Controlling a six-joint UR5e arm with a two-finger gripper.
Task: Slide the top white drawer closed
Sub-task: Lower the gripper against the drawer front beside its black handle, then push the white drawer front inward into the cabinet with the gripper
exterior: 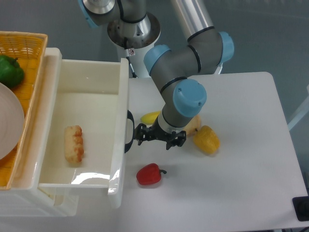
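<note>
With the top white drawer [82,130] pulled wide open at the left of the table [231,193], a breaded snack [73,143] lying inside, the gripper [138,135] hangs just right of the black handle [129,131] on its front panel. Its fingers are parted. If it pushes off-centre, on the handle's curve, it may slip past and the drawer skew and jam. The red pepper [148,174] lies near the front panel's near end, the yellow pepper [206,139] to the right.
</note>
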